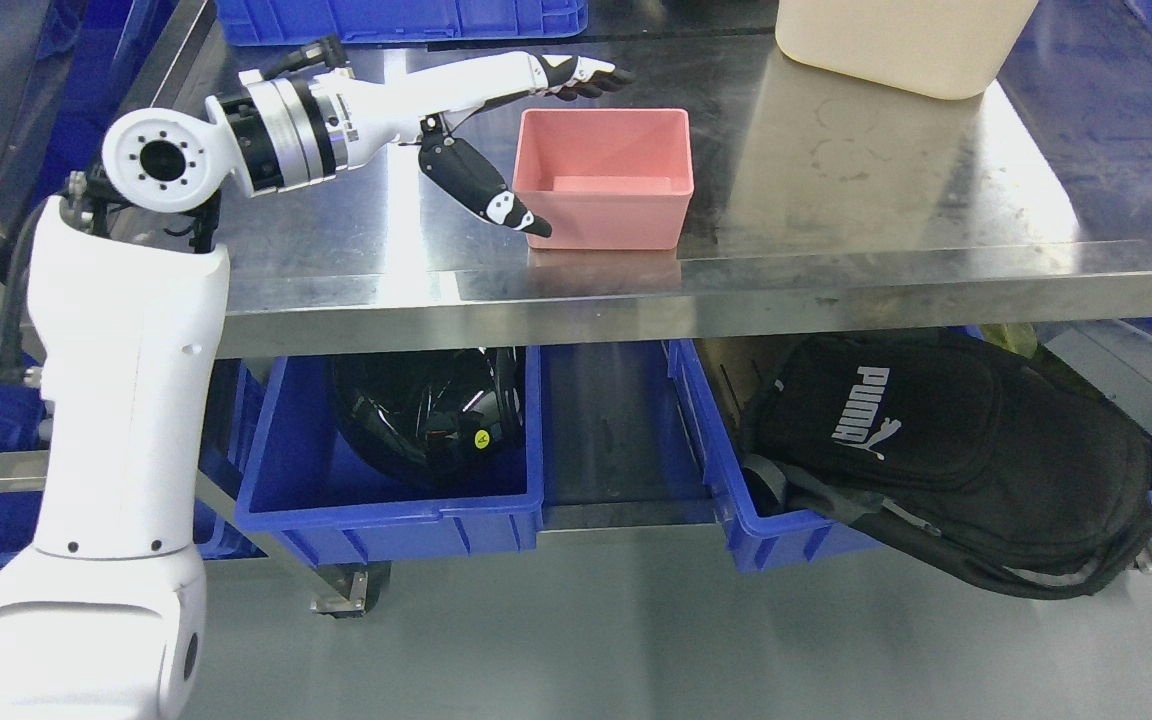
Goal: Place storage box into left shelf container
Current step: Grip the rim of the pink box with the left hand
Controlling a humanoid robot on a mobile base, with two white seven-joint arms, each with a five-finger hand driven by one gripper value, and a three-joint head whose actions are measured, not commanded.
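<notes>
A pink storage box (608, 178) stands upright and empty on the steel table top (836, 200). My left hand (561, 140) reaches in from the left, open, at the box's left side. Its fingers (591, 78) stretch behind the box's far left corner and its thumb (496, 200) points at the near left corner, close to the wall; I cannot tell whether it touches. A blue container (396, 505) sits on the lower shelf at the left with a black helmet (426, 410) in it. My right arm is out of view.
A second blue container (736, 500) on the lower shelf at the right holds a black backpack (946, 450) that hangs over its rim. A cream bin (901, 40) stands at the table's back right. A blue crate (396, 18) sits at the back left.
</notes>
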